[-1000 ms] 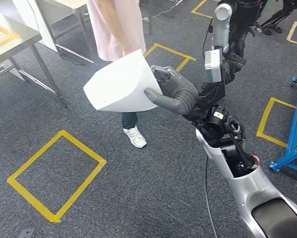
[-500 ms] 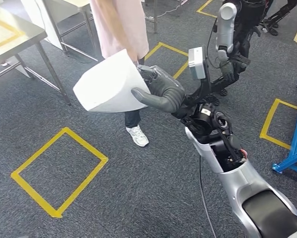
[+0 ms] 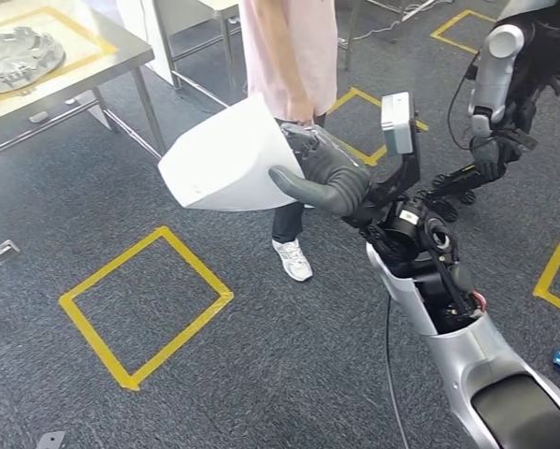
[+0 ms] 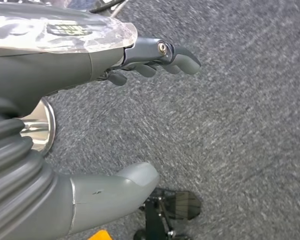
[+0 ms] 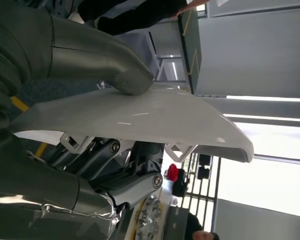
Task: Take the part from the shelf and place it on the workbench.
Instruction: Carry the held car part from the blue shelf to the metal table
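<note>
The right arm reaches forward and to the left across the head view, its right hand (image 3: pixel 326 173) gripping the part (image 3: pixel 223 164), a white curved panel held in the air above the grey carpet (image 3: pixel 263 365). The thumb (image 3: pixel 301 184) lies over the panel's near face and the darker fingers go behind it; the right wrist view shows the same hold edge-on, the thumb (image 5: pixel 114 70) pressed on one face of the thin panel (image 5: pixel 140 122) and the fingers (image 5: pixel 102 150) on the other face, where small tabs stick out. The left hand (image 4: pixel 102 115) hangs over the carpet, its fingers (image 4: pixel 178 57) nearly straight and apart from the thumb (image 4: pixel 117 187), holding nothing. Beyond the part and to the left stands the workbench (image 3: pixel 114 58), a steel table with a yellow-taped outline on top and a round grey metal piece (image 3: pixel 16 58) lying on it. A person (image 3: pixel 291 47) in a pink top stands just behind the part. A yellow tape square (image 3: pixel 146 304) marks the carpet below the part. Another robot's silver arm (image 3: pixel 492 89) shows far right of the part.
</note>
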Robot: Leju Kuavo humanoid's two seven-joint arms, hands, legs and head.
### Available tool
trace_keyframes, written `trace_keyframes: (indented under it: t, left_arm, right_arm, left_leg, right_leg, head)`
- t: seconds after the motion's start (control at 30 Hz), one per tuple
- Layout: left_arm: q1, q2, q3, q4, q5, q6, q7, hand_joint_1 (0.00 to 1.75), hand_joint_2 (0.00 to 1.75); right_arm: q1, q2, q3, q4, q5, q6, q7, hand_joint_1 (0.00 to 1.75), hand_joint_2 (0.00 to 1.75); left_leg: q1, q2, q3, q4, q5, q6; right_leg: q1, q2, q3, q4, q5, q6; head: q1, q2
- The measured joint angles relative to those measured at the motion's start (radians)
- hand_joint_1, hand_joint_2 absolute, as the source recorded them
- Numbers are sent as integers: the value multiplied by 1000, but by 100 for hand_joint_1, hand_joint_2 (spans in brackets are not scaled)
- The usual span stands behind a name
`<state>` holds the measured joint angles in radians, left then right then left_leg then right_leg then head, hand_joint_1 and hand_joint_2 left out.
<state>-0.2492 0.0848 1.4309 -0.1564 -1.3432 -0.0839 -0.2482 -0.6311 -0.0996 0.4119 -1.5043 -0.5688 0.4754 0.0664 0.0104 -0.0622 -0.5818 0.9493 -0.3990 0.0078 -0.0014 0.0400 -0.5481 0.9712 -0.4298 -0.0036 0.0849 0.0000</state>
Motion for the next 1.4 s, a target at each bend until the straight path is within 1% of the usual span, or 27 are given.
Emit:
trace_keyframes:
  t: [0.03,0.1,0.17,0.23,0.27,0.3,0.33,0.37,0.43,0.5,0.63,0.7,0.77,0.8,0.83,0.87,0.9,0.97,1.0,1.03,1.1,1.17,1.23,1.3,1.33,1.37,1.4]
  left_arm:
    - [0,-1,0,0,0,0,0,0,175]
    - [1,-1,0,0,0,0,0,0,175]
    - [2,1,0,0,0,0,0,0,175]
    - [0,3,0,0,0,0,0,0,175]
    - [-1,3,0,0,0,0,0,0,175]
    - [-1,3,0,0,0,0,0,0,175]
    - [0,2,0,0,0,0,0,0,175]
    - [1,2,0,0,0,0,0,0,175]
    - [0,3,0,0,0,0,0,0,175]
    - [-3,4,0,0,0,0,0,0,175]
    - [-2,3,0,0,0,0,0,0,175]
    - [-3,4,0,0,0,0,0,0,175]
    - [-3,4,0,0,-1,0,0,0,175]
    - [-3,4,0,0,-1,0,0,0,175]
    - [-3,3,0,0,-2,0,0,0,175]
    - [-3,3,0,0,-2,0,0,0,175]
    - [-3,2,0,0,-2,0,1,0,175]
    - [-3,1,0,0,-3,0,2,0,175]
    - [-3,0,0,0,-3,0,2,0,175]
    - [-3,-1,0,0,-3,0,2,0,175]
    - [-1,-1,0,0,-3,0,3,0,175]
    - [2,0,0,0,-3,0,3,0,175]
    - [-1,2,0,0,-3,0,3,0,175]
    - [-2,3,0,0,-3,0,3,0,175]
    - [-1,2,0,0,-3,0,3,0,175]
    - [1,2,0,0,-3,0,4,0,175]
    - [1,2,0,0,-3,0,4,0,175]
  right_arm:
    - [-2,0,0,0,0,0,0,175,175]
    - [-4,0,2,1,0,0,0,175,175]
    - [-6,1,2,2,-2,0,0,175,175]
    - [-7,2,2,3,-4,1,0,175,175]
    - [-8,2,3,5,-4,1,0,175,175]
    - [-7,2,3,6,-4,1,1,175,175]
    - [-7,2,4,8,-4,1,1,175,175]
    - [-7,2,4,9,-4,1,2,175,175]
    - [-7,2,4,11,-4,1,2,175,175]
    - [-9,2,4,11,-4,1,2,175,175]
    - [-11,2,7,12,-6,-2,3,175,175]
    - [-11,2,6,12,-8,-5,2,175,175]
    - [-8,2,7,12,-10,-6,2,175,175]
    - [-6,2,8,13,-12,-6,2,175,175]
    - [-4,2,9,14,-13,-7,2,175,175]
    - [-2,2,9,14,-15,-7,2,175,175]
    - [-2,2,10,14,-17,-8,2,175,175]
    - [-3,2,10,14,-20,-8,2,175,175]
    - [-4,2,10,14,-20,-9,2,175,175]
    - [-5,2,11,15,-21,-9,1,175,175]
    - [-6,2,13,15,-21,-9,0,175,175]
    - [-8,2,15,16,-21,-9,0,175,175]
    - [-9,2,15,17,-21,-9,-1,175,175]
    - [-9,2,16,19,-21,-9,-1,175,175]
    - [-8,2,16,21,-21,-9,-1,175,175]
    - [-8,2,17,22,-21,-10,-1,175,175]
    - [-8,2,18,23,-21,-10,-1,175,175]
  left_leg:
    - [2,-5,-5,0,2,-5]
    - [4,-10,-12,1,4,-16]
    - [2,13,-30,39,-23,-26]
    - [2,42,-89,163,-88,-34]
    - [3,48,-125,237,-118,-37]
    - [4,50,-151,290,-133,-40]
    - [6,52,-158,304,-129,-42]
    - [7,55,-142,274,-105,-43]
    - [8,74,-65,126,-39,-43]
    - [4,88,-9,17,-6,-34]
    - [1,72,2,-1,-5,-8]
    - [4,64,5,-4,-4,3]
    - [4,55,5,-4,-4,8]
    - [3,50,5,-3,-4,9]
    - [3,44,5,-3,-5,10]
    - [2,36,7,-3,-5,10]
    - [2,28,9,-3,-6,9]
    - [1,13,11,-3,-7,6]
    - [1,7,9,-2,-7,3]
    - [1,2,4,-1,-5,-1]
    - [1,-7,-4,-2,1,-13]
    - [1,4,-14,17,-13,-23]
    - [2,33,-59,111,-67,-32]
    - [4,47,-128,251,-124,-40]
    - [5,50,-149,292,-133,-42]
    - [6,52,-150,295,-123,-44]
    - [7,56,-130,254,-96,-44]
  right_leg:
    - [1,3,7,-14,-3,-2]
    - [-1,-10,11,-27,-2,-4]
    - [-6,-24,16,-37,3,-10]
    - [-8,-38,18,-41,5,-14]
    - [-7,-45,17,-40,5,-14]
    - [-7,-53,17,-40,5,-14]
    - [-8,-59,17,-40,5,-14]
    - [-8,-66,17,-40,4,-13]
    - [-7,-77,19,-38,0,-8]
    - [-2,-85,19,-34,-5,1]
    - [-1,-93,19,-24,-20,19]
    - [-5,-72,-13,53,-69,28]
    - [-6,-52,-82,205,-138,32]
    - [-6,-48,-112,269,-158,33]
    - [-6,-46,-128,298,-159,32]
    - [-6,-45,-125,286,-139,30]
    - [-6,-42,-102,231,-101,25]
    - [-5,-19,-36,80,-24,13]
    - [-4,-8,-9,23,-5,8]
    - [-3,-2,4,-7,-1,4]
    - [-3,-9,12,-23,-5,1]
    - [-7,-22,17,-33,0,-6]
    - [-10,-37,20,-40,4,-12]
    - [-9,-50,18,-40,4,-14]
    - [-8,-57,18,-39,4,-14]
    - [-8,-63,17,-39,3,-14]
    - [-8,-69,18,-39,3,-13]
  head:
    - [-1,0]
    - [-1,0]
    - [-8,0]
    - [-21,0]
    - [-28,0]
    - [-34,0]
    - [-39,0]
    - [-44,0]
    - [-53,0]
    - [-59,0]
    - [-51,0]
    - [-43,0]
    - [-30,0]
    - [-25,0]
    - [-22,0]
    - [-20,0]
    - [-17,0]
    - [-11,0]
    - [-10,0]
    - [-9,0]
    - [-12,0]
    - [-17,0]
    - [-29,0]
    - [-43,0]
    - [-48,0]
    - [-53,0]
    - [-56,0]
